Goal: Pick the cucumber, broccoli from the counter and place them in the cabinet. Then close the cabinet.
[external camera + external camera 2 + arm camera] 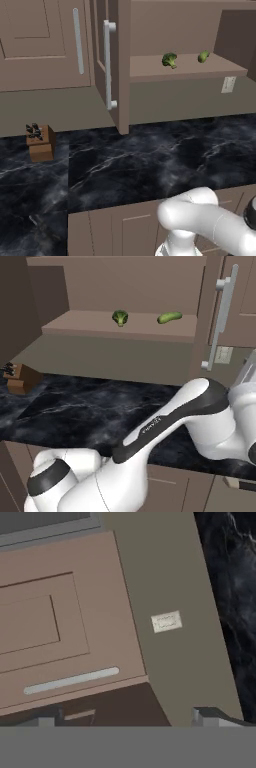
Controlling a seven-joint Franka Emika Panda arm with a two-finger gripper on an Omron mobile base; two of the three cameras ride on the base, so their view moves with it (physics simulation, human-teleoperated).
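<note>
**A:** Tool (127,719) tips sit at the bottom of the hand view, spread wide, nothing between them. We're looking at a panelled brown door (60,622) with its silver bar handle (71,680) lying almost across our view, just above the tips.

**B:** But the coming move turns on the open cabinet door at the view's bottom edge: handle near the tool, long axis crosswise to the fingers. We judge that the panelled one is the neighbouring cabinet's closed door, though the hand view alone can't settle it.

**A:** Both items are already up. Broccoli (169,60) and cucumber (203,56) rest on the cabinet (187,70) shelf, apart from each other, cucumber to the right from the left base view. Tabletop (150,160) carries none of our veg, just a knife block (41,142) far left.

**B:** Materials: matte brown panels, smooth metal bars, glossy black slab with white veins. Broccoli bushy with a short stem; cucumber smooth and elongated, lying along the shelf.

**A:** Left door (114,65) stands swung out edge-on, right door (220,311) open too. We'd say placing is done and closing remains.
</note>
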